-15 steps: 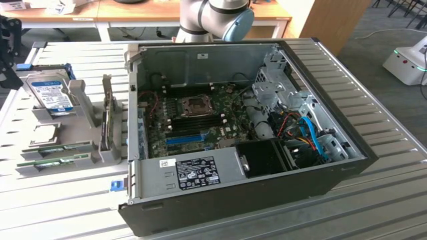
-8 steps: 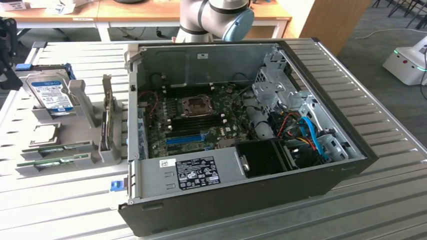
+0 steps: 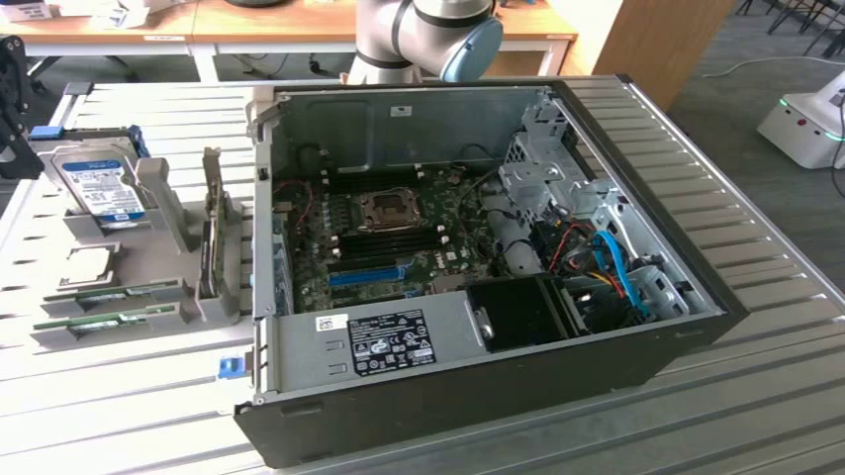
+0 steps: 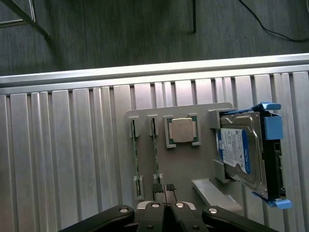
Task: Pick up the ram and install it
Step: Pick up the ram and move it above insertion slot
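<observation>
Both jaws of the gripper (image 4: pixel 163 189) were pressed together, empty, near two ram sticks (image 4: pixel 155 154) standing edgewise in a grey holder (image 4: pixel 193 166). Thin, light, stiff yet probably fragile, they likely suited a pinch across the flat faces mid-length. Farther along, the holder kept a processor (image 4: pixel 182 129) and a hard drive (image 4: pixel 236 150).

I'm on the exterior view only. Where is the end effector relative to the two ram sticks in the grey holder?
Observer: On the wrist view, the end effector sits at one end of the ram stick nearer the CPU chip.
Operator: Open or shut?
Observer: Shut, fingertips together, nothing between them.
Operator: Centred on that stick?
Observer: Not quite; the seam between the fingertips looks offset toward the CPU chip's side. Whether it touches the stick, I can't tell.
</observation>
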`<action>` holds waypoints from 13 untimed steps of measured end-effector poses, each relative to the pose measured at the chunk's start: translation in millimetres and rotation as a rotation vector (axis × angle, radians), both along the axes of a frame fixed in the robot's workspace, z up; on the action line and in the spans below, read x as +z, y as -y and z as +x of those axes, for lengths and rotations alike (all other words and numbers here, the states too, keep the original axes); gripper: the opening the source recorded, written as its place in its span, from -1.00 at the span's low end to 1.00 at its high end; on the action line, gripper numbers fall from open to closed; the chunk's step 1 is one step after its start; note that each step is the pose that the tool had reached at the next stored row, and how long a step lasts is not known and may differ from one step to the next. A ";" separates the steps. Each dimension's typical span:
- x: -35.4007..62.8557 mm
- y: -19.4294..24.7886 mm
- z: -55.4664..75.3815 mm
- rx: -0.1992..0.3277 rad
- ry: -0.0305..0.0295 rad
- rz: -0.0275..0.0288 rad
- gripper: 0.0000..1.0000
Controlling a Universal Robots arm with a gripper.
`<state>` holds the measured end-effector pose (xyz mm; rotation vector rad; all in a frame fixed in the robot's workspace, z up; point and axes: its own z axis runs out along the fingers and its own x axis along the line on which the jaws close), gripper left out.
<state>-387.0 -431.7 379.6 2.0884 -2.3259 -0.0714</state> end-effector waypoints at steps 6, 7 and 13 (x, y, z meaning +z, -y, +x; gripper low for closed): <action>0.0 0.0 0.0 0.001 0.0000 0.0000 -0.79; 0.0 0.0 0.0 0.004 0.0000 0.0000 -0.79; -0.1 0.0 0.0 0.043 0.0000 -0.0001 -0.79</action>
